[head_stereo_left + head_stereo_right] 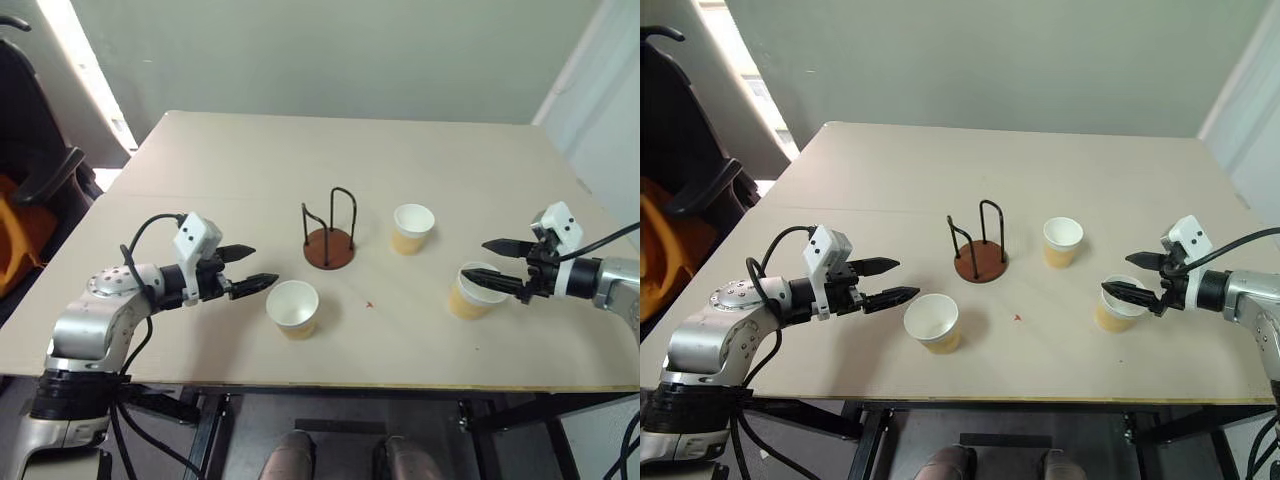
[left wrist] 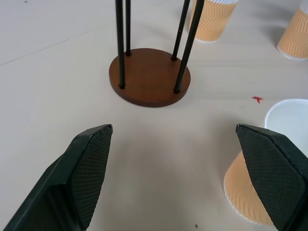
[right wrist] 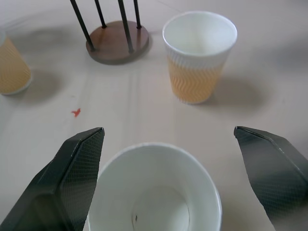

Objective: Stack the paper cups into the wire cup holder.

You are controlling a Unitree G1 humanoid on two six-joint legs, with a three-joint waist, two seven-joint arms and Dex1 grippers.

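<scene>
Standing upright near the middle of the pale worktop (image 1: 300, 150), the wire cup holder (image 1: 329, 240) is empty, its thin dark loops rising from a round reddish-brown base. Three paper cups sit upright and apart around it, none of them in the holder. One cup (image 1: 413, 228) stands just to the right of the holder, a little beyond it. A second cup (image 1: 293, 308) stands nearer the front edge, on the holder's left-front side. A third cup (image 1: 473, 290) stands farther right, toward the front. The left hand (image 1: 248, 269) hangs above the worktop with its two black fingers spread wide and nothing between them, pointing toward the centre; the front-left cup sits just beside its fingertips, off to the right of them, and whether they touch it cannot be told. In the left wrist view the holder's base lies ahead between the spread fingers, with that cup next to one of them. The right hand (image 1: 492, 265) is likewise spread wide and holds nothing; it points inward from the right, and the right-front cup sits below its fingers. A tiny red speck (image 1: 369, 304) lies on the worktop between the two front cups.
</scene>
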